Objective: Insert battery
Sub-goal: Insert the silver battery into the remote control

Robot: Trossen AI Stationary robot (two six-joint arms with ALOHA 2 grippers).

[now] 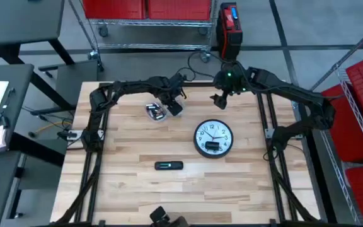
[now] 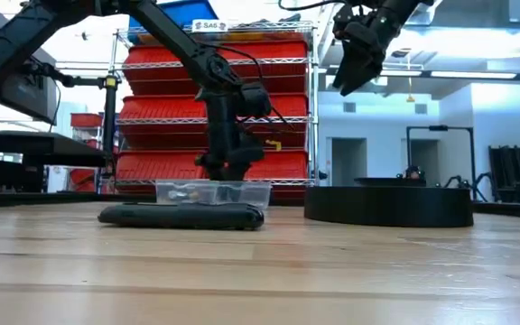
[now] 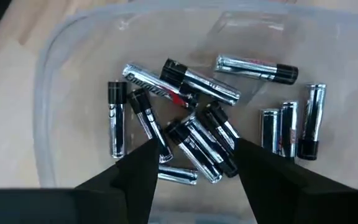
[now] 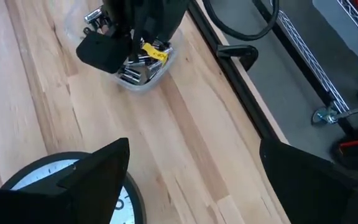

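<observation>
A clear plastic tub [image 1: 155, 112] at the table's far side holds several silver-and-black batteries [image 3: 197, 134]. My left gripper [image 3: 194, 171] points down into the tub [image 2: 213, 192], open, with a finger on each side of a heap of batteries; none is gripped. A round black wall clock [image 1: 213, 139] lies flat with its white face up, right of centre. My right gripper [image 1: 221, 98] hangs open high above the table [image 2: 359, 54], near the far edge beyond the clock, holding nothing.
A black remote [image 1: 169, 165] lies flat on the wooden table, nearer than the tub and left of the clock. In the low view the remote [image 2: 183, 217] lies in front of the tub. A silver wire rack [image 2: 215, 108] with red bins stands beyond the far edge.
</observation>
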